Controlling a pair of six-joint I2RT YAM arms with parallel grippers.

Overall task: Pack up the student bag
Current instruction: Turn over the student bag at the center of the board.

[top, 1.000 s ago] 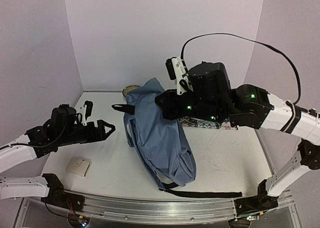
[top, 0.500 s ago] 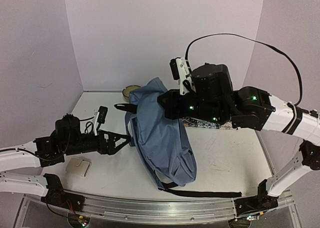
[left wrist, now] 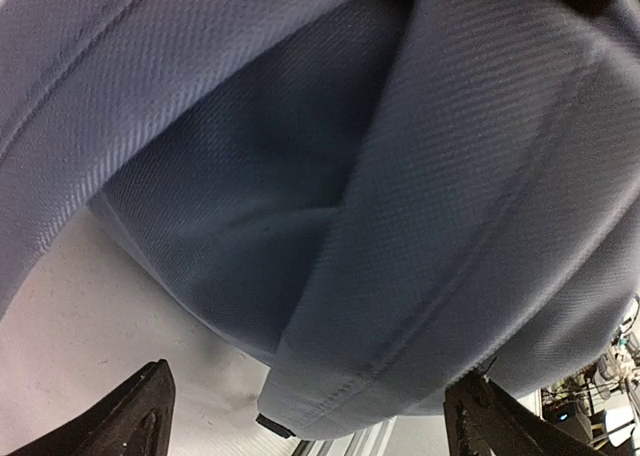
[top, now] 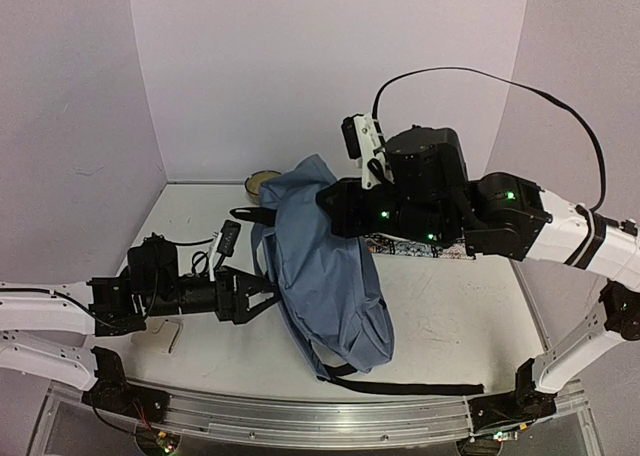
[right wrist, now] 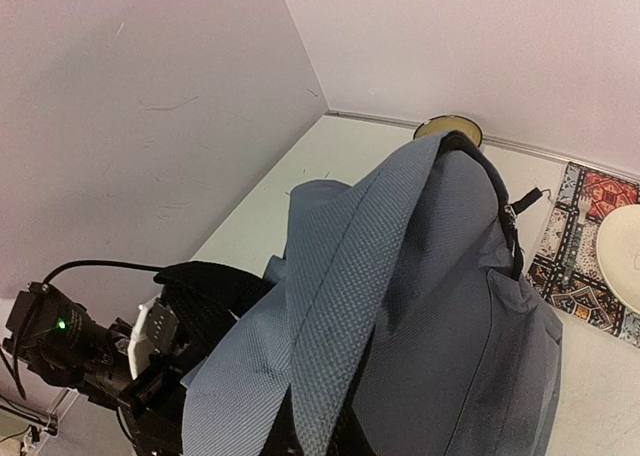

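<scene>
Large soft blue-grey fabric backpack [top: 330, 286] mid-table, top hoisted, base on white tabletop [top: 450, 316], right gripper [right wrist: 312, 438] clamped tight on its upper fabric, left gripper [top: 267, 298] spread wide, empty, beside its left flank

Soft even overhead light, walls [top: 300, 76] tinted purple; top view sharp, slight bend at edges; faint soft shadow beside student bag [top: 330, 276] on surface [top: 450, 316]; left wrist view very close, fabric weave crisp mid-frame, fingers [left wrist: 130, 416] dark and blurred; right wrist view bright, clear.
</scene>
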